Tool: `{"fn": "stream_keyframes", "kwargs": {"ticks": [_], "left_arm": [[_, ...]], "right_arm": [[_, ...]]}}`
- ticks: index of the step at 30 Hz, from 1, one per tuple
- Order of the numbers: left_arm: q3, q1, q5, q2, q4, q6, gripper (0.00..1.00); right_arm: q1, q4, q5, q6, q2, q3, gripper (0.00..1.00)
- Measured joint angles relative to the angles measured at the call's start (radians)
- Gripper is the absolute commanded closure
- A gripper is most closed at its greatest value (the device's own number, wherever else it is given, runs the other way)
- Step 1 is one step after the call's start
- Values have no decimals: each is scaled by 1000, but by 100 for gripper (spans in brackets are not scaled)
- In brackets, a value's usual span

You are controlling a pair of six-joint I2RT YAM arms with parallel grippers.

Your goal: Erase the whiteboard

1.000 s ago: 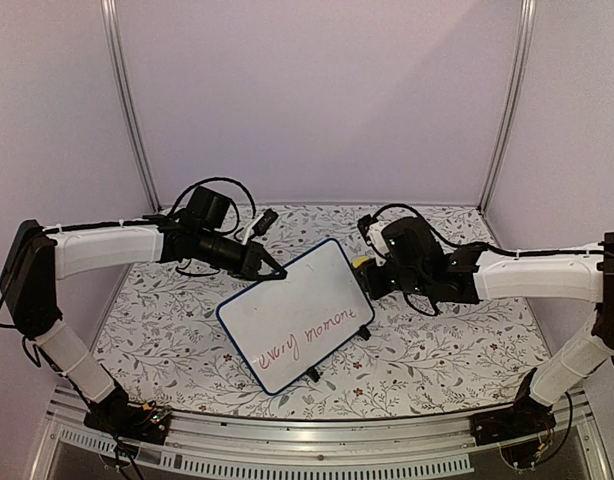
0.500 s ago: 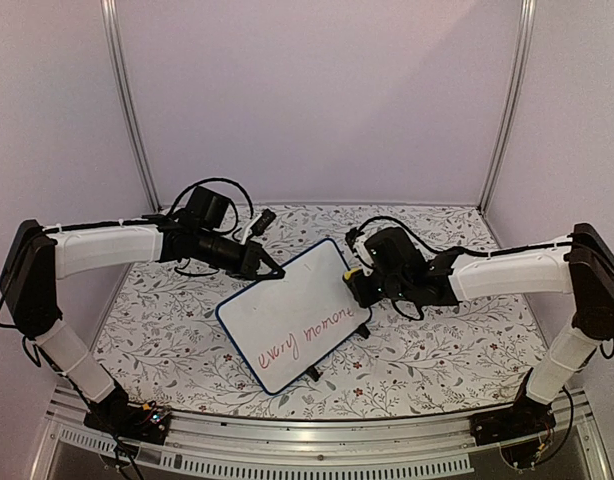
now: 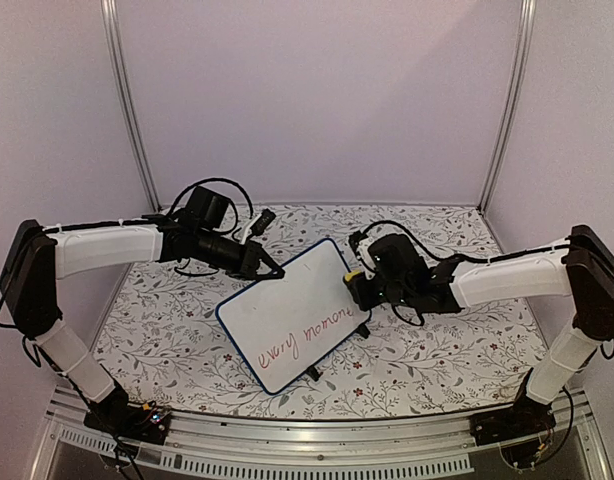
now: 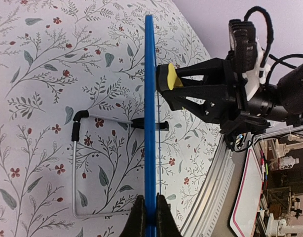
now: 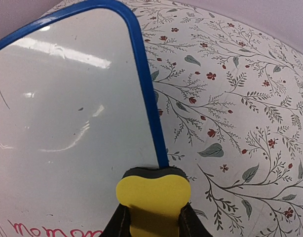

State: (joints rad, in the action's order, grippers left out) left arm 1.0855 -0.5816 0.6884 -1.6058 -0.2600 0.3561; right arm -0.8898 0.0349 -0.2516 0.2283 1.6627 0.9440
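Observation:
The whiteboard, white with a dark-blue frame, stands tilted mid-table and bears red handwriting along its lower right. My left gripper is shut on its top left edge; in the left wrist view the frame runs edge-on between the fingers. My right gripper is shut on a yellow eraser at the board's right edge. In the right wrist view the eraser sits over the blue frame and the board surface. The eraser also shows in the left wrist view.
A floral cloth covers the table. A wire stand with black feet props the board from behind. A metal rail runs along the near edge. Purple walls enclose the back and sides.
My right gripper has moved down with the eraser, onto the board's right edge. The left arm and board have stayed put.

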Motion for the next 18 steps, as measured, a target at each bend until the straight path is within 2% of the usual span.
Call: {"fn": "stream_keyframes", "kwargs": {"ticks": [18], "left_arm": [[0, 0, 10, -1, 2, -1, 100]], "right_arm": [[0, -36, 18, 43, -55, -106, 80]]}}
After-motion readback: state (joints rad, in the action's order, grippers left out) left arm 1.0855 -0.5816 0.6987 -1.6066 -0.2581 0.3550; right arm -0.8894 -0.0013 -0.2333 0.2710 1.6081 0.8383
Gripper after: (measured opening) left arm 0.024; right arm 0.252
